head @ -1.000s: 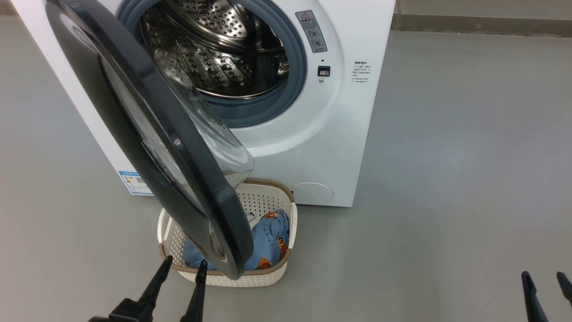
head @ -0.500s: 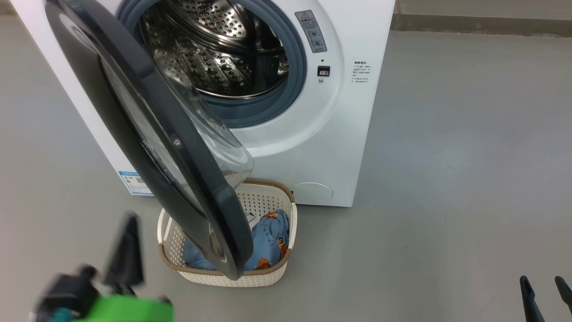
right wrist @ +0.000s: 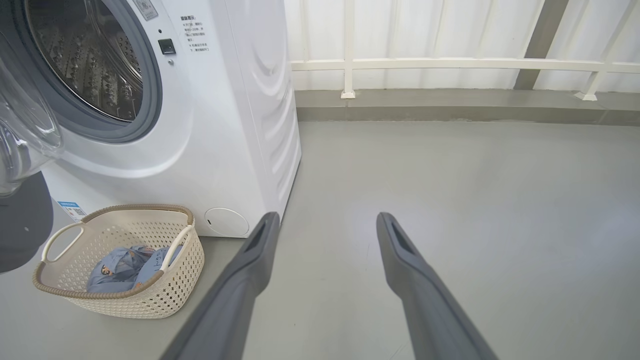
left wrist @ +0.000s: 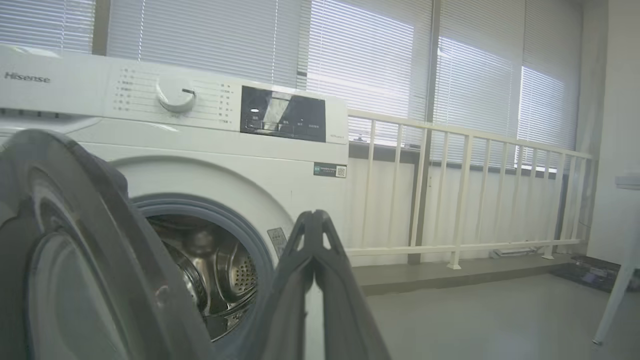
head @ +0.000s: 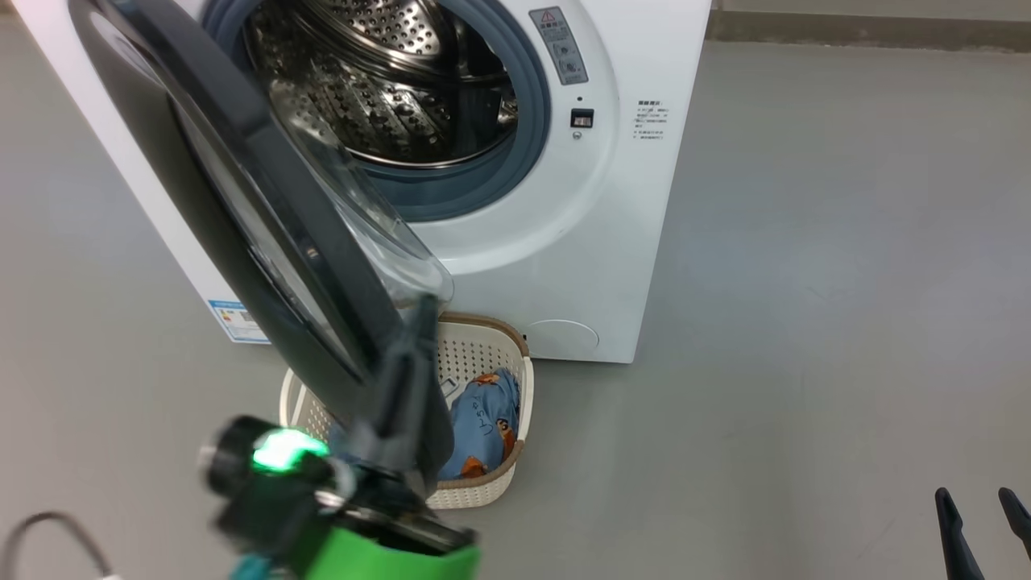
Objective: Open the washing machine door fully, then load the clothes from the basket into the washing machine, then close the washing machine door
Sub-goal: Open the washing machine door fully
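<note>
The large round, black-rimmed washing machine door (head: 322,250), with a bulging clear glass bowl at its centre, stands part-way open, swung out from the white boxy front-loading washing machine (head: 628,242). The left gripper (head: 425,310) has its two long dark fingers pressed together with nothing between them. It rises just beside the door's lower free edge, on the glass-bowl side, and whether it touches the rim cannot be told. In the left wrist view the door is left of this gripper (left wrist: 314,220), with the steel perforated drum (left wrist: 235,270) beyond. Just below and behind the gripper in the head view, a small cream-white perforated plastic basket (head: 483,491) with a brown woven-look rim sits on the grey floor (head: 805,322). It holds the soft light-blue clothes (head: 483,419) printed with orange-brown figures. The right gripper (head: 979,503) hangs well apart to the right, its fingers spread wide and empty. In the right wrist view the basket (right wrist: 165,295) lies to the left of the right gripper (right wrist: 327,220).
</note>
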Available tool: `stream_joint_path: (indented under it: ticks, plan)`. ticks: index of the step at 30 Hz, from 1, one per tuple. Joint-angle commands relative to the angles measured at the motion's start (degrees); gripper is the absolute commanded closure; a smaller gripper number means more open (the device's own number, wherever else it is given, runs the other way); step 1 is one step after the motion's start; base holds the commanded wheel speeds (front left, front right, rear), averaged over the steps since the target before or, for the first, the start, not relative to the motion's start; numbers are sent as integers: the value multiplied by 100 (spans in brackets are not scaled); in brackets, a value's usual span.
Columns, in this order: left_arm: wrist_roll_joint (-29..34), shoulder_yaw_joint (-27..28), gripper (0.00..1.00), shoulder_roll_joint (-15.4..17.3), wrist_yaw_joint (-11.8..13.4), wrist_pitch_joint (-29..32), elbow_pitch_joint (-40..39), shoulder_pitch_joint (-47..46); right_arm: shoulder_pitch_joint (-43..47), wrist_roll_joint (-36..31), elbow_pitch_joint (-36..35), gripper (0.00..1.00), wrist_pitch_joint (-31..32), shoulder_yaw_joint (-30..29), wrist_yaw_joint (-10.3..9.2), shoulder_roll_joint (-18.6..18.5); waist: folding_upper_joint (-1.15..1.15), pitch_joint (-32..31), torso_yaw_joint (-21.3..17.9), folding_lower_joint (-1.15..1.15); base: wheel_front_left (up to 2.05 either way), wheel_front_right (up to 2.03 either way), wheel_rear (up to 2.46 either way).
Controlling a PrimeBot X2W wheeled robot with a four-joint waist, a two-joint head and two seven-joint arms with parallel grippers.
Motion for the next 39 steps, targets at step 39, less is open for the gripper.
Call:
stream_joint_path:
  ticks: [39]
  plan:
    - [-1171,-43,100,34,-97,-29,3171,-645,-154,69,-236,0,-69,285,14,-195,0,-44,-98,0,0,0,0]
